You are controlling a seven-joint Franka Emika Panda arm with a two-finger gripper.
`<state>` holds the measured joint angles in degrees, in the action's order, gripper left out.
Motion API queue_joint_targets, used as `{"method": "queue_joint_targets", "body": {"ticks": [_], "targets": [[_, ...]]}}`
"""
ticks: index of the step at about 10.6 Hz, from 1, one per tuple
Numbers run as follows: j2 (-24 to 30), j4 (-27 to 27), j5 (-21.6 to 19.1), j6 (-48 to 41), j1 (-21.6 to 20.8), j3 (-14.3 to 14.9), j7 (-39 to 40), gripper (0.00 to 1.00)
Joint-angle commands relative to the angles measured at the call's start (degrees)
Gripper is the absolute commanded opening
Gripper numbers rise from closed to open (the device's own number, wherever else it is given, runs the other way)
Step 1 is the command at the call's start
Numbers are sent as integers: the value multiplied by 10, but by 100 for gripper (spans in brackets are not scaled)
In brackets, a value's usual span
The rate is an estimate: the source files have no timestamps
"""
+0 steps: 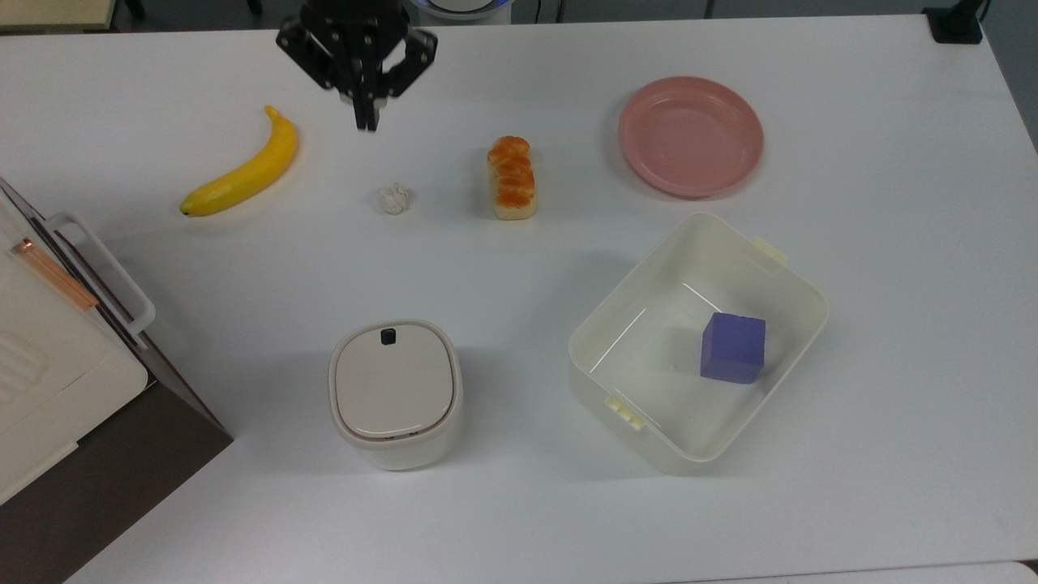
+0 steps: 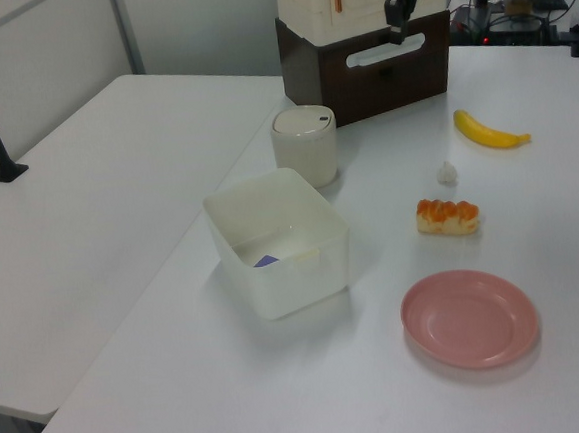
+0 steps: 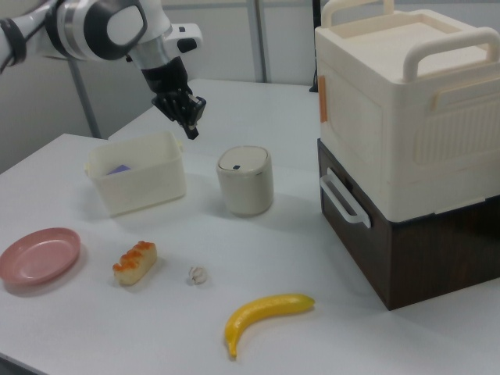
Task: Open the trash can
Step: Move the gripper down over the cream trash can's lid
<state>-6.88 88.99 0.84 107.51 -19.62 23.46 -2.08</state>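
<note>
The trash can [image 1: 395, 397] is a small cream-white bin with a flat beige lid, standing upright on the white table with the lid down. A small dark button [image 1: 388, 335] sits at its rim on the side toward the gripper. The bin also appears in the left view [image 2: 304, 147] and in the right view [image 3: 245, 181]. My gripper [image 1: 364, 120] hangs well above the table near the far edge, between the banana and the bread in the top view, far from the bin. Its fingers are shut with nothing between them. It also shows in the right view [image 3: 191, 126].
On the table lie a banana [image 1: 243, 166], a crumpled paper ball [image 1: 393, 198], a bread piece [image 1: 512, 178] and a pink plate [image 1: 690, 135]. A lidless cream tub [image 1: 641, 324] holds a purple cube [image 1: 734, 347]. A large cream box on a brown base [image 1: 57, 357] stands at the top view's left.
</note>
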Motion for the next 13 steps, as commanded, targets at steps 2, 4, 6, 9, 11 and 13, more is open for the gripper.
{"method": "queue_joint_targets", "body": {"ticks": [2, 4, 6, 9, 11, 13], "targets": [[-93, -6, 111, 191, -13, -11, -251, 0], [-143, -36, 194, 211, -14, -10, -342, 0], [-159, -36, 240, 215, -19, -11, -370, 0], [-181, -34, 272, 217, -20, -11, -373, 0], [-195, -34, 286, 218, -20, -11, -372, 0], [-211, -34, 290, 226, -20, -11, -372, 0]]}}
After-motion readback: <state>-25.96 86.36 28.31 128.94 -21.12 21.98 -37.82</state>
